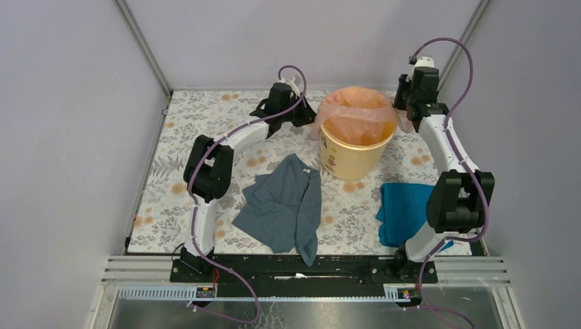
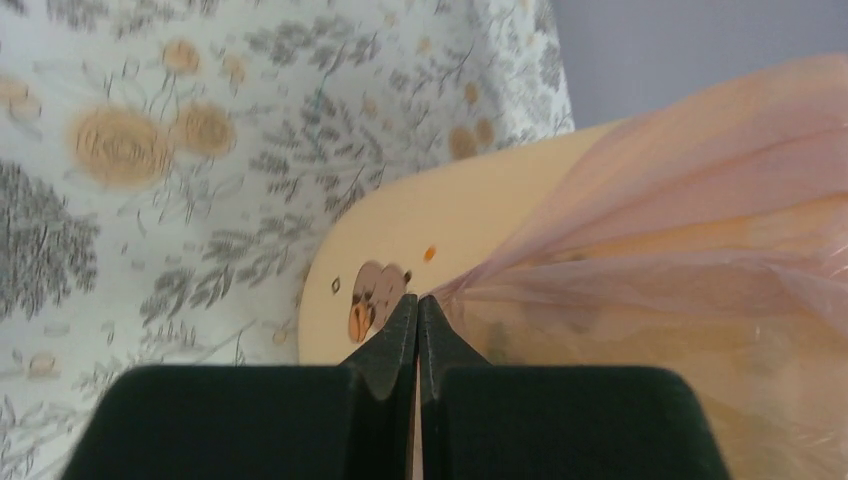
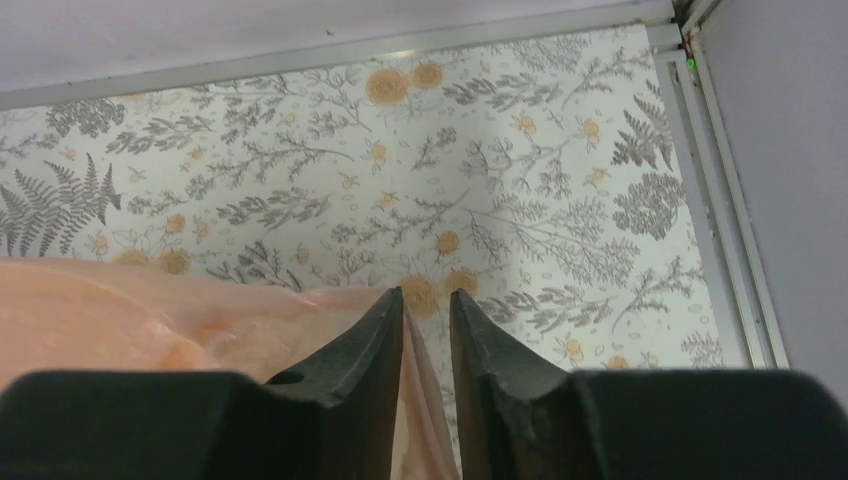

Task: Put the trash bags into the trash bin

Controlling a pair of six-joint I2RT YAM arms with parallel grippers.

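Observation:
The trash bin (image 1: 351,156), a cream-sided yellow-orange bucket, stands upright at the back middle of the floral table. The pale pink trash bag (image 1: 357,108) lies over its mouth and spills over the rim. My left gripper (image 1: 306,114) is at the bin's left rim, shut on the bag's edge. In the left wrist view the film (image 2: 680,230) stretches from the closed tips (image 2: 418,298) across the bin's printed side (image 2: 440,215). My right gripper (image 1: 404,104) is at the right rim. Its jaws (image 3: 427,295) stand slightly apart, and bag film (image 3: 150,320) hangs between them against the left finger.
A grey-blue cloth (image 1: 284,202) lies crumpled in front of the bin. A bright blue cloth (image 1: 404,209) lies at the right beside my right arm. Grey walls close the back and sides, with a metal frame rail (image 3: 720,230) at the table's right edge.

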